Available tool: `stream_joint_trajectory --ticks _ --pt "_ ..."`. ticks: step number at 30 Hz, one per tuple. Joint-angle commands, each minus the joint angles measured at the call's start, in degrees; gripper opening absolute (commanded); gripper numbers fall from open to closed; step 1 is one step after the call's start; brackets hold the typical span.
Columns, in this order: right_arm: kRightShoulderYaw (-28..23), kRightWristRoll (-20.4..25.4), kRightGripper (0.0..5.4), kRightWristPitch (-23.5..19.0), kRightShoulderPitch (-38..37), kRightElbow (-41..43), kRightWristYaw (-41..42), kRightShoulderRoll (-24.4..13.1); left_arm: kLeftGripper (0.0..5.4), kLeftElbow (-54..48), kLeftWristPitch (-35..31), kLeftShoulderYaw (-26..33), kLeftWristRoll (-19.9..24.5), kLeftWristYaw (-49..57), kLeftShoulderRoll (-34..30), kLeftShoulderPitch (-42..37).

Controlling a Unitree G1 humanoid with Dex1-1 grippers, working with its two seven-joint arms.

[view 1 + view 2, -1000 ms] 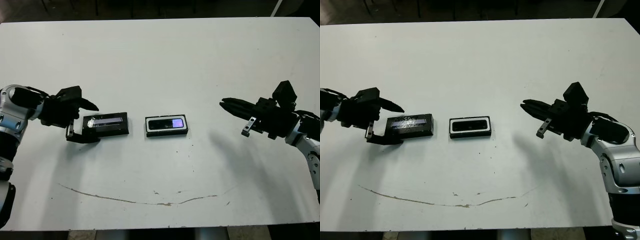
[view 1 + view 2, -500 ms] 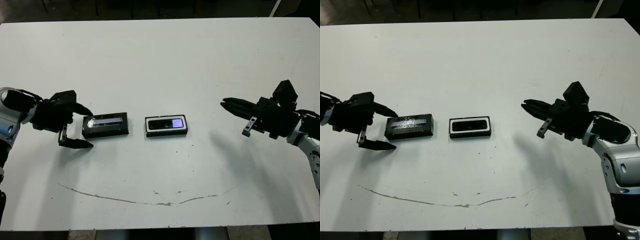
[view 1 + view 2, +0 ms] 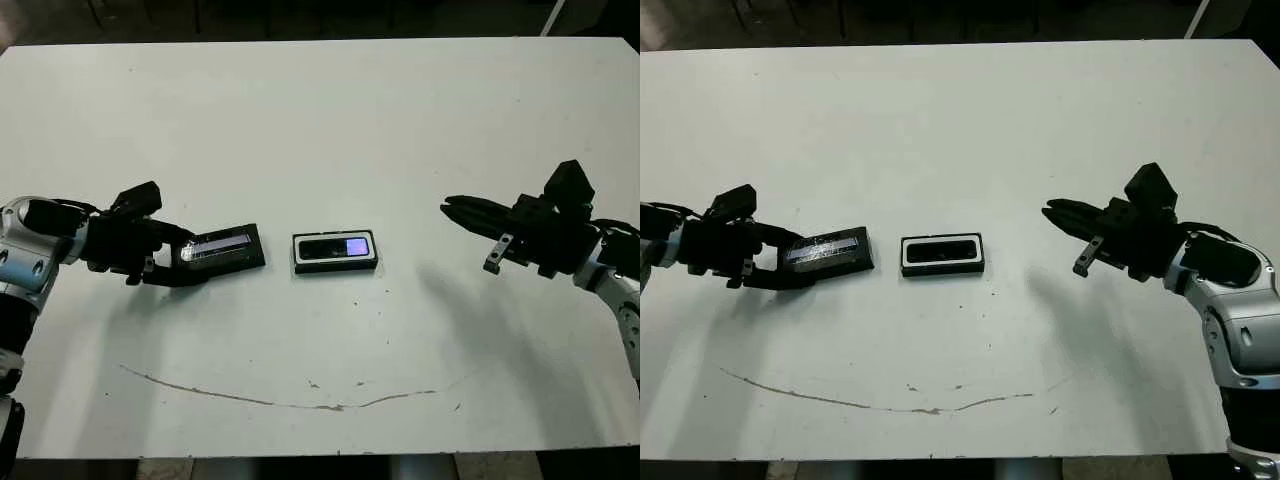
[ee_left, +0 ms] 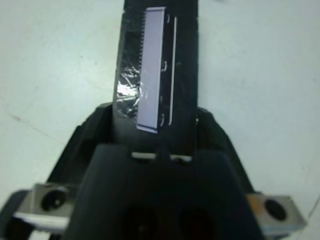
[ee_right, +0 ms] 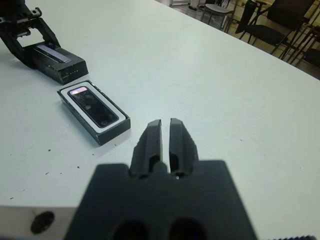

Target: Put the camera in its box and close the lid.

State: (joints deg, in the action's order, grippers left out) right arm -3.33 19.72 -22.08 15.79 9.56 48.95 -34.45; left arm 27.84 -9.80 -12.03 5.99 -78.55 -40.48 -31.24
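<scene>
The camera (image 3: 336,248), its bluish screen toward the right, lies inside the white-lined box (image 3: 335,267) at the table's middle; the right wrist view shows the camera (image 5: 92,105) in the box (image 5: 107,132) too. Left of it is the black lid (image 3: 222,247) with its silvery strip, slightly tilted. My left gripper (image 3: 175,262) is shut on the lid's left end; in the left wrist view the lid (image 4: 157,75) runs out from between the fingers (image 4: 85,145). My right gripper (image 3: 447,207) hovers shut and empty to the right of the box.
A thin brownish curved mark (image 3: 300,400) runs along the white table (image 3: 320,120) near its front edge. Dark chairs (image 5: 270,25) stand beyond the far side of the table.
My left gripper, open and drawn back half a second ago, has moved in and shut on the lid's left end. The lid has tilted and shifted slightly right. The right arm is still.
</scene>
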Motion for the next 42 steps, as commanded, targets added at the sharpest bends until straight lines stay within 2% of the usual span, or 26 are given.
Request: stream_joint_trajectory --ticks 1,7,13,21,24,31,36,39,42 --pt "0.23 0.10 0.00 -0.65 -1.30 -0.37 0.34 -0.94 2.78 1.48 -1.63 -1.27 -0.74 0.26 0.86 3.80" --pt "0.36 0.16 0.00 -1.56 -1.33 -0.23 0.19 -1.02 2.78 -0.77 -1.96 -0.61 0.00 1.05 0.38 4.81" --pt "0.50 -0.21 0.00 -1.62 -1.71 0.37 -0.29 -0.83 2.78 -8.76 -8.35 1.29 3.90 0.48 -1.00 6.56" --pt "0.77 0.00 0.00 -0.75 -2.58 0.68 -1.14 0.43 2.77 -22.91 -8.39 11.85 9.18 10.64 -0.71 9.94" --pt "0.92 0.53 0.00 -1.33 -2.68 0.62 -1.52 1.13 2.77 -25.91 -7.33 13.51 9.56 14.55 0.05 9.52" --pt "0.97 1.21 0.00 -1.08 -2.78 0.38 -2.27 2.08 2.77 -23.16 -4.25 10.81 10.63 15.57 4.35 7.23" --pt "1.17 1.32 0.00 -2.44 -2.86 0.97 -2.91 1.52 2.77 -20.83 -5.17 7.26 9.01 15.77 5.52 4.60" --pt "0.94 1.94 0.00 -1.09 -2.80 -0.26 -2.16 2.14 2.77 -18.97 -7.35 4.83 8.51 15.21 6.29 2.60" --pt "0.96 2.25 0.00 0.19 -2.82 -1.15 -1.71 2.30 2.77 -15.93 -6.62 2.65 7.85 14.72 8.15 1.12"
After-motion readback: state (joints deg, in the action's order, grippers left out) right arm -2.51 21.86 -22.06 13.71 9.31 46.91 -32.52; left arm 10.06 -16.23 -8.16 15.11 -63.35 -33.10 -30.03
